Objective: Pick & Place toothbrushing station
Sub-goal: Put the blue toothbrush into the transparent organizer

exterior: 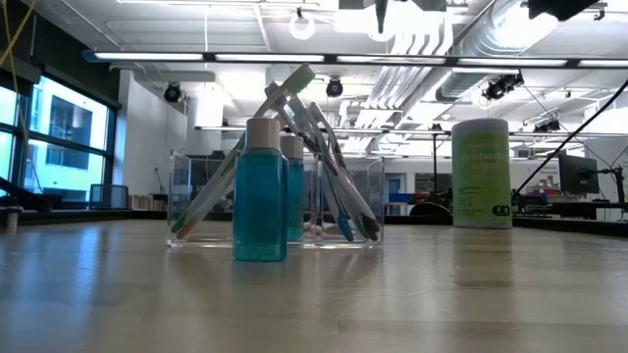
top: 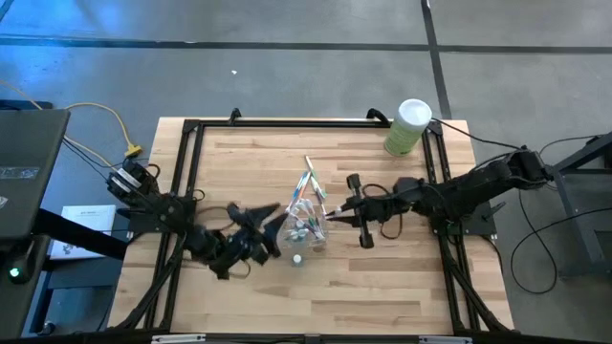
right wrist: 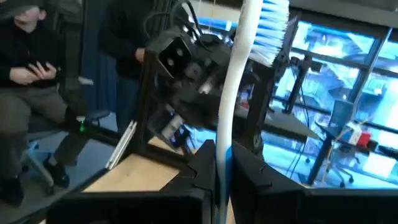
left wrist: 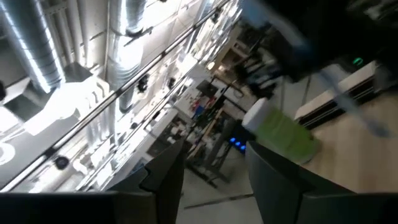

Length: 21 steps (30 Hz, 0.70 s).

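Right claw [right wrist: 216, 163] pinches a light, stiff, slippery brush [right wrist: 239, 81] low on its handle, just at three o'clock of the holder [top: 308, 222] mid-desk [top: 239, 162]; left claw [left wrist: 214, 171] seemingly half-open, empty.

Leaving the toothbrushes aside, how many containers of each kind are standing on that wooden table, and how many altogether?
Clear holder: 1
Blue bottles with pale caps: 2
Green canister with white lid: 1
Total: 4
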Available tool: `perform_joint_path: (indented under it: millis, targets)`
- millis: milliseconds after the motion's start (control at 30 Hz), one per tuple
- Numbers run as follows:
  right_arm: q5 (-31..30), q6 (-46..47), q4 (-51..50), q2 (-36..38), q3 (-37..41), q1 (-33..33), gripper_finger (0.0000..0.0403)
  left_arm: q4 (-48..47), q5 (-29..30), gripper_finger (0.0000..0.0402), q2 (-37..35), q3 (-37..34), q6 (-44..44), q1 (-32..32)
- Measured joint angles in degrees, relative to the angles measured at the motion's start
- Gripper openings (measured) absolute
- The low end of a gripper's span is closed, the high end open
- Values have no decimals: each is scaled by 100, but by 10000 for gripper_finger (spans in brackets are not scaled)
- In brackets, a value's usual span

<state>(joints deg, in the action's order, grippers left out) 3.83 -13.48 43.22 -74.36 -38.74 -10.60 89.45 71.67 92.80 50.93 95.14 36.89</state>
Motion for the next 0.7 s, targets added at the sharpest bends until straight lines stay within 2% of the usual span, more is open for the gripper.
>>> perform_joint_path:
  millis: [67, 167, 267, 367, 600, 700]
  targets:
    - [126, 102, -127, -29, 24, 161, 13, -10, -39, 163, -258, -273, -34, -246]
    - [120, 234, 15, -155, 11, 312, 13, -18, -91, 163, -661, -790, -568, -682]
    - [122, 270, 31, -220, 26, 314, 13, -134, -91, 163, -1040, -1373, -1422, -993]
    - [143, 223, 535, -395, 0, 262, 13, -604, -320, 157, -1487, -1975, -2453, -1094]
    - [218, 104, 716, -655, 17, 212, 13, -2308, -1439, 118, -2956, -3014, -5331, -975]
    - [146, 219, 833, -745, 13, 211, 13, -3400, -2634, 101, -3543, -3258, -6888, -1169]
